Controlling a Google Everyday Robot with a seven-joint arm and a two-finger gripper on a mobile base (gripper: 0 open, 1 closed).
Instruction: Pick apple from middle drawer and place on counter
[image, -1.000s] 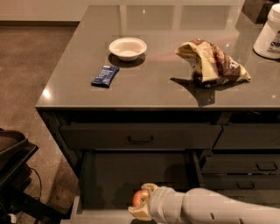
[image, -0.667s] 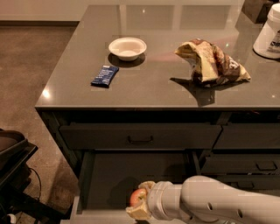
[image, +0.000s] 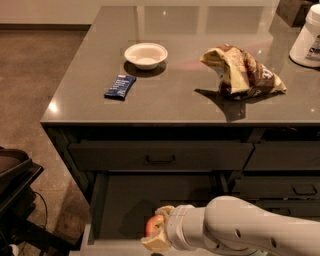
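Note:
The apple (image: 152, 224), red with a yellowish patch, is at the front of the open middle drawer (image: 125, 202). My gripper (image: 157, 228) reaches in from the lower right on a pale arm. Its tan fingers (image: 164, 210) sit above and below the apple and are closed on it. The apple is held above the drawer's floor, near the pale front rim (image: 115, 247). The counter (image: 180, 95), a glossy dark grey-brown top, lies above the drawers.
On the counter are a white bowl (image: 146, 54), a blue snack bar (image: 120, 86), a crumpled chip bag (image: 242, 73) and a white container (image: 307, 37) at the far right. A closed handled drawer (image: 160, 157) is above the open one. Dark equipment (image: 15, 190) stands at the left on the floor.
The arm and gripper have shifted slightly left and up, and the apple has moved with them. Nothing on the counter has moved.

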